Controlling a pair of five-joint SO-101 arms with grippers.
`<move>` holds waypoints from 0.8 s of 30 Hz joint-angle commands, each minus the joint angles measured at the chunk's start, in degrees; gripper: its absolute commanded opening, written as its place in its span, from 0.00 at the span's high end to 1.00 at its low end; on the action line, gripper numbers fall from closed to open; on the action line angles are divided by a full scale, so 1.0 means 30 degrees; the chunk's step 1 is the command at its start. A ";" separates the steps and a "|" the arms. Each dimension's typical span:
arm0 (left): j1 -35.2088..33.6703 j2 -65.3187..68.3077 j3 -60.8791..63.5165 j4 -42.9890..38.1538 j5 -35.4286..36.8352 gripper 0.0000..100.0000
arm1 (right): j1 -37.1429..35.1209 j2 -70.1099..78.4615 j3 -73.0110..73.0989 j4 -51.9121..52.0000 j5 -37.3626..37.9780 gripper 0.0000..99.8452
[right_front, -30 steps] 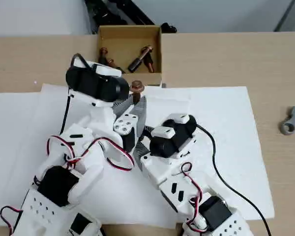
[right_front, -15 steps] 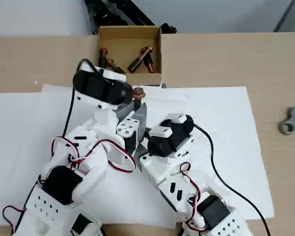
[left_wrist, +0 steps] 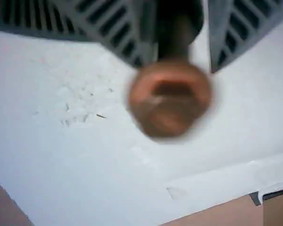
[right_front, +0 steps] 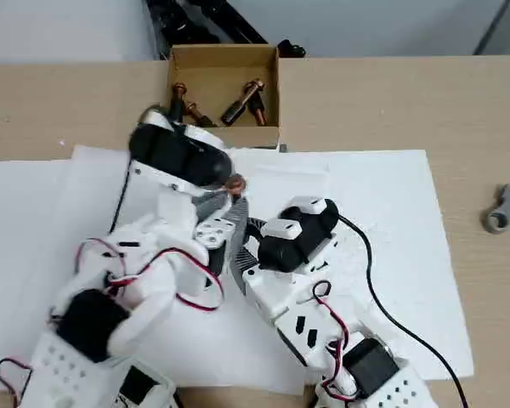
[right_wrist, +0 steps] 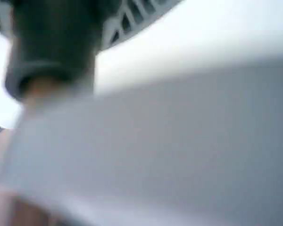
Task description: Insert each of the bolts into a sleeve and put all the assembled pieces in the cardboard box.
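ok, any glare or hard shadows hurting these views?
High view: even light, no glare on the white paper sheet, only soft shadows. Left wrist view: small pale highlight on the copper-headed bolt. Right wrist view: dark grey sleeve shaded, paper behind bright.

Wooden table, white paper sheet spread over it; pale grey surface beyond

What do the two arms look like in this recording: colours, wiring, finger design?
Both arms are white printed shells with black servo motors. The left arm carries looping red, white and black wires, and its fingers are dark grey with slotted ribs. The right arm has red wires towards its base, small slots in its shell, and a black cable trailing off it.
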 commanded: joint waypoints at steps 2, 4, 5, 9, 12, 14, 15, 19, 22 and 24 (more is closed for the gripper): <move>-0.0029 0.0029 -0.2916 0.2491 -0.0264 0.86 | 0.0689 -0.0249 -0.0938 -0.1597 0.0000 1.00; -0.0059 0.0029 -0.3853 0.3575 -0.0293 0.85 | 0.1363 0.0132 -0.1231 -0.1861 0.0000 1.00; -0.0059 0.0029 -0.4293 0.4044 -0.0293 0.85 | 0.1597 0.0484 -0.1524 -0.1861 0.0000 1.00; -0.0322 0.0029 -0.6491 0.5128 -0.1114 0.86 | 0.1978 0.2300 -0.3311 -0.2476 0.0000 1.00; -0.2344 0.0029 -0.8249 0.5304 -0.2110 0.87 | 0.2535 0.4615 -0.5070 -0.3297 0.0000 1.00; -0.4161 -0.0029 -0.8806 0.5333 -0.3136 0.90 | 0.3150 0.6637 -0.6564 -0.3619 0.0000 1.00; -0.4923 -0.0117 -0.8835 0.5333 -0.3810 0.91 | 0.3502 0.7692 -0.7414 -0.3795 -0.0088 1.00; -0.7385 -0.0147 -0.8835 0.5392 -0.5626 0.99 | 0.4440 1.1736 -1.0725 -0.4850 -0.0088 1.00; -0.8791 -0.0147 -0.8864 0.5802 -0.5949 0.99 | 0.4879 1.4755 -1.2864 -0.5934 -0.0088 1.00; -0.9465 -0.0147 -0.8864 0.6212 -0.5949 0.99 | 0.5172 1.6659 -1.4037 -0.6901 -0.0088 1.00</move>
